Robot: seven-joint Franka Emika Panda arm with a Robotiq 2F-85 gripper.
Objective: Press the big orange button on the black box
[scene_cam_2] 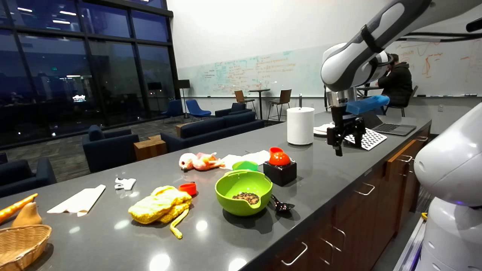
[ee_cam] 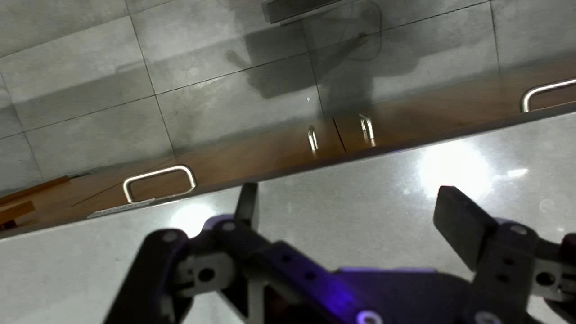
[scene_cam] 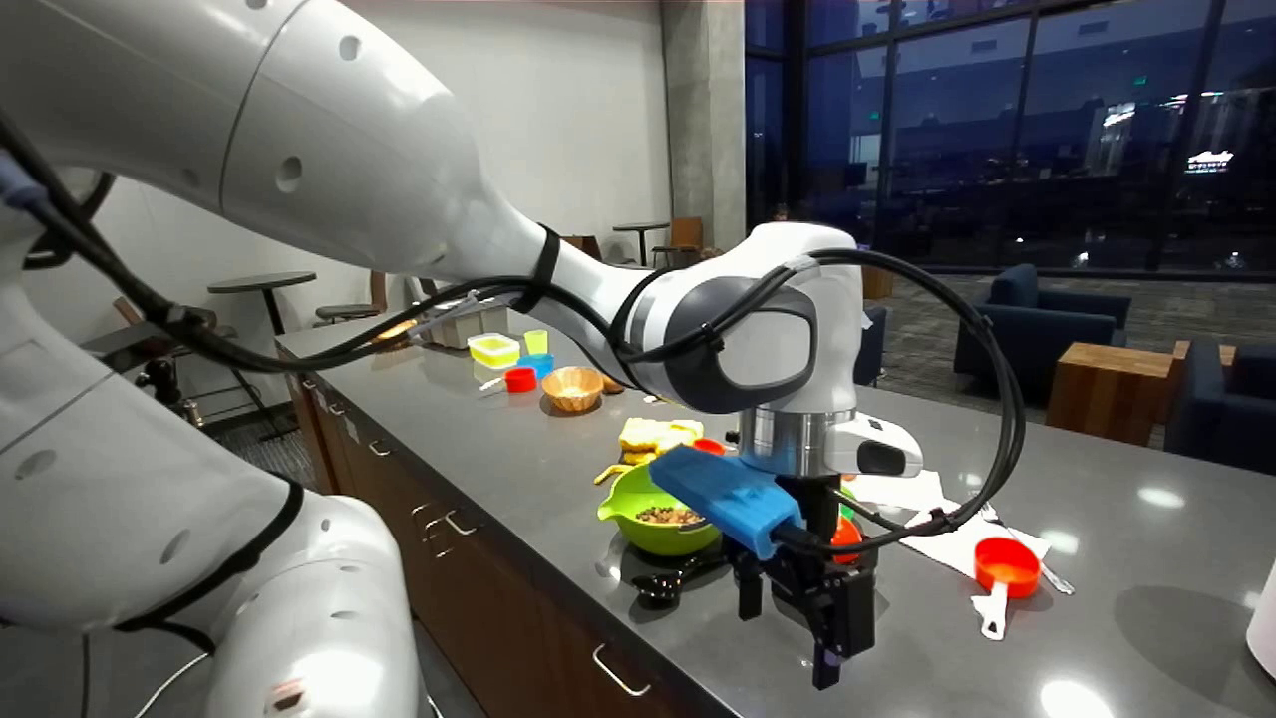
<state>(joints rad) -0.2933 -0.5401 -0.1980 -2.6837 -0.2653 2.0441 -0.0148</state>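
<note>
Jaws hang released above the desk [scene_cam_2: 320, 169], close to its drawer-side edge. In the wrist view the 2 of them stand wide apart, with grey desk surface between them; past that edge show a metal drawer handle [ee_cam: 155, 173] and a tiled floor [ee_cam: 211, 108]. In an exterior view the big orange button [scene_cam_2: 279, 159] sits on top of the black box [scene_cam_2: 280, 175], which stands on the desk, set in from the drawer-side edge, between the lime-green bowl [scene_cam_2: 229, 192] and the white paper roll [scene_cam_2: 300, 128]. The jaws are well apart from the button, nearer that edge.

The bowl holds brown bits [scene_cam_2: 246, 197], and 1 black utensil [scene_cam_2: 283, 206] lies beside it, toward the drawer-side edge. A red-orange cup [scene_cam: 1007, 583] with 1 white handle [scene_cam: 993, 610] stands near some white napkins [scene_cam: 942, 551]. A pink plush figure [scene_cam_2: 201, 162] lies toward the window-side edge. A yellow cloth [scene_cam_2: 162, 205] and 1 small red cup [scene_cam_2: 188, 189] lie just beside each other, and in both exterior views a woven basket [scene_cam: 573, 391] stands well apart from the jaws. In an exterior view 1 blue cup [scene_cam: 538, 365] and 1 yellow container [scene_cam: 493, 351] are near that basket, toward the end edge.

A laptop [scene_cam_2: 399, 128] stands near the corner at the opposite end of the desk, with a white perforated tray [scene_cam_2: 371, 140] just beside it. Above the jaws, a blue casing [scene_cam: 723, 494] sits on the arm [scene_cam: 349, 150].
</note>
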